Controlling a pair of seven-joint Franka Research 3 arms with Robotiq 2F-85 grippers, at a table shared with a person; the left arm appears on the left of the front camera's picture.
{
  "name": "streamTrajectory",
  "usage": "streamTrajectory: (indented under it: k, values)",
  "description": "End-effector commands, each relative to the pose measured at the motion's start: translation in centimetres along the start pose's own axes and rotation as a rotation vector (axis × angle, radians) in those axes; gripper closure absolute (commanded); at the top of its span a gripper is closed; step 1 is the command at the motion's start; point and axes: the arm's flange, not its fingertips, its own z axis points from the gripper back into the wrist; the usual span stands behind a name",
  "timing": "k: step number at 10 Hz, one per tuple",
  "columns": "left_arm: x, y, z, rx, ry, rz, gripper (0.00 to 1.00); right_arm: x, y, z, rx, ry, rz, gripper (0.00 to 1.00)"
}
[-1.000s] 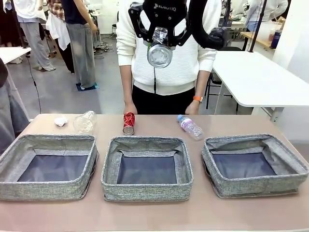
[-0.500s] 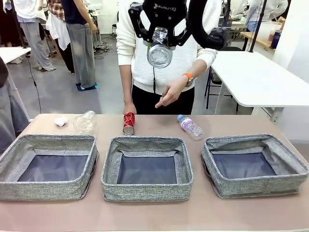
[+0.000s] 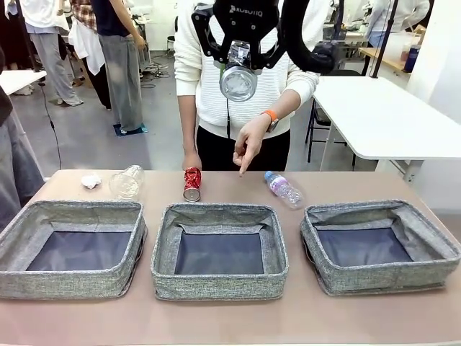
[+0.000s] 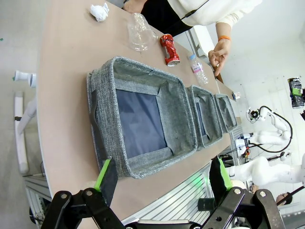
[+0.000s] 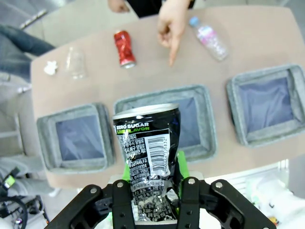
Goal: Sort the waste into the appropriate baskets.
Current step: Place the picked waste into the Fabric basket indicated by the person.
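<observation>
High above the table's near side, my right gripper (image 3: 238, 54) is shut on a dented black-and-silver can (image 5: 147, 152), whose silver end (image 3: 238, 81) faces the front camera. My left gripper (image 4: 164, 176) hangs open over the table's near left edge. Along the far edge lie a white paper ball (image 3: 91, 181), a clear plastic container (image 3: 127, 181), a red can (image 3: 192, 182) and a blue-capped bottle (image 3: 284, 189). Three grey baskets stand in a row: left (image 3: 72, 286), middle (image 3: 216, 286), right (image 3: 374, 280). All three hold nothing.
A person in a white sweater stands at the far side. One hand (image 3: 248, 144) points down between the red can and the bottle; the other rests at the table edge near the red can. Bare table runs in front of the baskets.
The person's hand has lifted from the table edge and now points downward between the red can and the bottle. Both grippers are where they were.
</observation>
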Motion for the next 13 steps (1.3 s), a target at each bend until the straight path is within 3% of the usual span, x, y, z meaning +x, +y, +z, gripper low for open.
streamTrajectory:
  k: [1, 4, 6, 8, 10, 13]
  values:
    - [0.0, 0.0, 0.0, -0.015, -0.016, -0.020, 0.00, -0.1, -0.3, -0.2, 0.003, -0.019, -0.009, 0.62]
    - [0.0, 0.0, 0.0, -0.015, -0.016, -0.020, 0.00, 0.0, 0.0, 0.0, 0.000, 0.000, 0.000, 0.61]
    - [0.0, 0.0, 0.0, -0.015, -0.016, -0.020, 0.00, 0.7, 0.3, -10.8, -0.034, 0.143, 0.083, 0.61]
    - [0.0, 0.0, 0.0, -0.015, -0.016, -0.020, 0.00, -1.2, -1.8, -22.5, -0.060, 0.185, 0.051, 0.61]
    - [0.0, 0.0, 0.0, -0.015, -0.016, -0.020, 0.00, -2.8, -3.0, -26.6, 0.037, 0.250, 0.102, 0.61]
    - [0.0, 0.0, 0.0, -0.015, -0.016, -0.020, 0.00, -3.3, -3.7, -27.2, 0.025, 0.342, 0.110, 0.61]
